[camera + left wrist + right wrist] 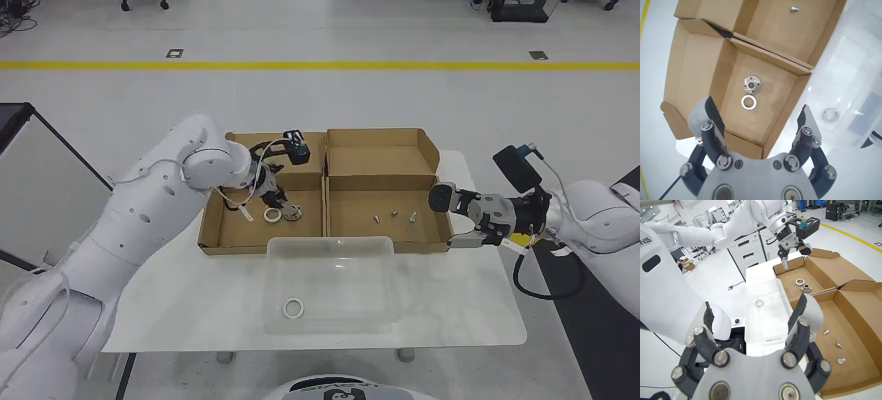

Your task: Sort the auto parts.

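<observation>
A silver ring (pixel 748 102) and a silver flange (pixel 752 84) lie side by side on the floor of the left cardboard box (pixel 212 225). My left gripper (pixel 757 106) hangs open above them with nothing between its fingers; from the top it sits over that box (pixel 272 195). Three small bolts (pixel 826 332) (pixel 839 345) (pixel 841 361) rest in the right cardboard box (pixel 380 180). Another ring (pixel 293 308) lies in the clear plastic bin (pixel 330 242). My right gripper (pixel 450 218) stands open and empty at the right box's outer end.
The two boxes stand side by side with their lids folded back, the bin just in front of them. White tabletop (pixel 480 310) shows to the right of the bin and around the boxes. The table's right edge runs under my right arm.
</observation>
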`<state>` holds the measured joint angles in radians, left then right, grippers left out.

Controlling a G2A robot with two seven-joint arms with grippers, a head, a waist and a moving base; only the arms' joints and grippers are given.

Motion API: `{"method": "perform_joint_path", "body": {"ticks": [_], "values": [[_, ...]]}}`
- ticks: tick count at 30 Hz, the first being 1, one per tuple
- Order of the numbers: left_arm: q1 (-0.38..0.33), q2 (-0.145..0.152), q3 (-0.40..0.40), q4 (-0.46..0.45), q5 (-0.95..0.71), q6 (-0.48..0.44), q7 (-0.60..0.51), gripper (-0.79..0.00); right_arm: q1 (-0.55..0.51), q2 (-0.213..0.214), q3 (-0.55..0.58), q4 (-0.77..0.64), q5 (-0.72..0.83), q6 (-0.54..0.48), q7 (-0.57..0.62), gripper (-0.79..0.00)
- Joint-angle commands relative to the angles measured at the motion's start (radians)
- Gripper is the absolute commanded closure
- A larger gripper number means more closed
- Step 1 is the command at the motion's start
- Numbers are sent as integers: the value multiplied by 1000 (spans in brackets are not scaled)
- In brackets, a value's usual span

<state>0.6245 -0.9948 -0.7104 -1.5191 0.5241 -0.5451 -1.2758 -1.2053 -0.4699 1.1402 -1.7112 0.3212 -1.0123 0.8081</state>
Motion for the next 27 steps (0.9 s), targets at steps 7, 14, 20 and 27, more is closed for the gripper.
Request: {"method": "perform_joint_path", "body": {"ticks": [7,14,20,27], "values": [[72,158,-3,-283,-106,32,-31,-785,0,-1,0,0,-1,0,0,-785],[67,224,47,-316,-169,14,-14,-785,0,-1,0,0,-1,0,0,-785],[61,242,65,-321,-189,1,-1,-785,0,-1,0,0,-1,0,0,-785],[61,242,65,-321,-189,1,-1,-785,0,-1,0,0,-1,0,0,-785]]}}
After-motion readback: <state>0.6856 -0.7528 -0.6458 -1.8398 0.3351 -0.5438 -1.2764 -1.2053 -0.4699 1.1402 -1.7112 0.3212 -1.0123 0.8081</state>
